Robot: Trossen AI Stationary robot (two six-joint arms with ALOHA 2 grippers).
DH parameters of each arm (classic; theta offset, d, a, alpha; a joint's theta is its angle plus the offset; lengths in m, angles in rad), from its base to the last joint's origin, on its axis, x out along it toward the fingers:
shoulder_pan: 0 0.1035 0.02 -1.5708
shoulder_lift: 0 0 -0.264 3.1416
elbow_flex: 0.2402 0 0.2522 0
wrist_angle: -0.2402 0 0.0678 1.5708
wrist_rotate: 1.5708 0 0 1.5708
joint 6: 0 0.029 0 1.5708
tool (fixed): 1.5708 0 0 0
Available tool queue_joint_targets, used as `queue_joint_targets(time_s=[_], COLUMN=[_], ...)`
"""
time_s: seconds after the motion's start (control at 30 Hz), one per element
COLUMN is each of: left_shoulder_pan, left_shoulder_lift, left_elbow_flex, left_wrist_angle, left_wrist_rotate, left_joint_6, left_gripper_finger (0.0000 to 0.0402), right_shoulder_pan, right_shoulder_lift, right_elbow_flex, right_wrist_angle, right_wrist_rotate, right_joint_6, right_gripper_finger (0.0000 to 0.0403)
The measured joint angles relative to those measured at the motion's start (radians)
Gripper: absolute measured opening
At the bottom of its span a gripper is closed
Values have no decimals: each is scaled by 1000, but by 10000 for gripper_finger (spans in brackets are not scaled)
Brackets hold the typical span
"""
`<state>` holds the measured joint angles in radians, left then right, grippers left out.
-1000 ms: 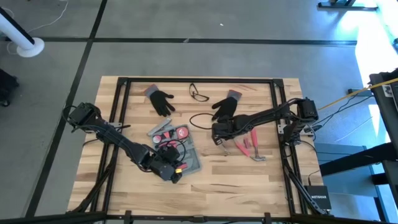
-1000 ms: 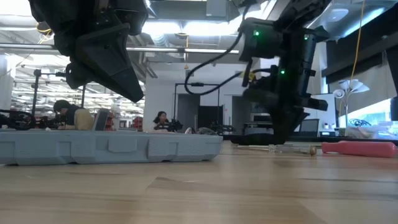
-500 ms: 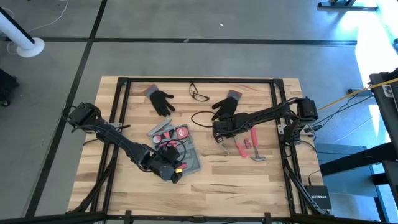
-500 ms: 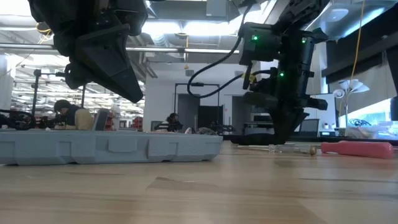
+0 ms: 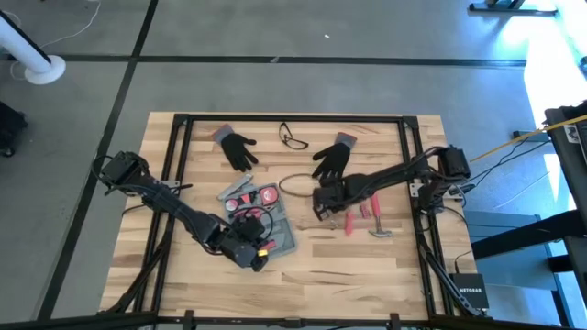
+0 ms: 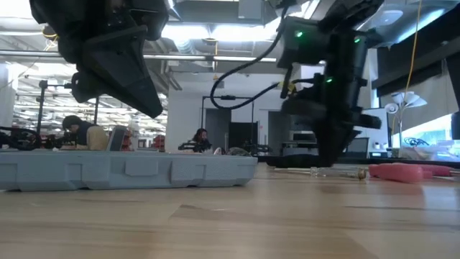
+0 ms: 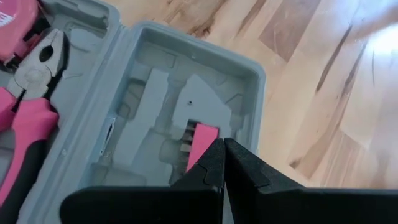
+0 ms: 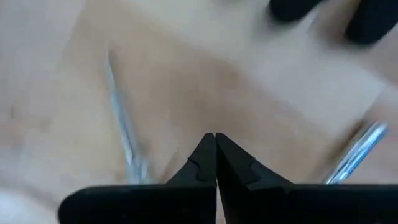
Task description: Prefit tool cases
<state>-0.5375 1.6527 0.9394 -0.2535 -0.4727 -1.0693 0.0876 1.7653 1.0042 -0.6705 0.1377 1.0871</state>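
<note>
Left wrist view only: pink pliers (image 7: 25, 118) in tool case (image 7: 249, 68).

Tool case (image 5: 261, 220) lies left of hammer (image 5: 377, 218).

Two dark, near-black arms, built of slim tubular links joined by bulkier rounded joint housings. Black cables looped loosely along both, one arcing free beside the right arm's wrist. Left gripper (image 5: 256, 260) blocky and black, marked with a small yellow spot near its tip. Right gripper (image 5: 320, 210) likewise black and boxy. Green indicator lights glowing on the right arm's wrist housing in the low view. Fingers (image 7: 239, 171) matte black plastic, wedge-shaped, tapering to a narrow point, with stepped, notched inner edges. Same tapered black form on the right arm's fingers (image 8: 233, 165). Broad flat black bar across each wrist view's base.
</note>
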Motion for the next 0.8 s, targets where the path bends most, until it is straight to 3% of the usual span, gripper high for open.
queue_joint_targets(time_s=[0.5,0.8], left_shoulder_pan=[1,1], left_shoulder_lift=[0,0], left_elbow_flex=[0,0], left_wrist_angle=[1,2], left_wrist_rotate=[-3,-3], left_joint_6=[25,29], left_gripper_finger=[0,0], right_shoulder_pan=[144,147], right_shoulder_lift=[0,0], right_elbow_flex=[0,0], right_wrist_angle=[-61,-60], right_wrist_rotate=[-29,-40], right_joint_6=[117,120], right_gripper_finger=[0,0])
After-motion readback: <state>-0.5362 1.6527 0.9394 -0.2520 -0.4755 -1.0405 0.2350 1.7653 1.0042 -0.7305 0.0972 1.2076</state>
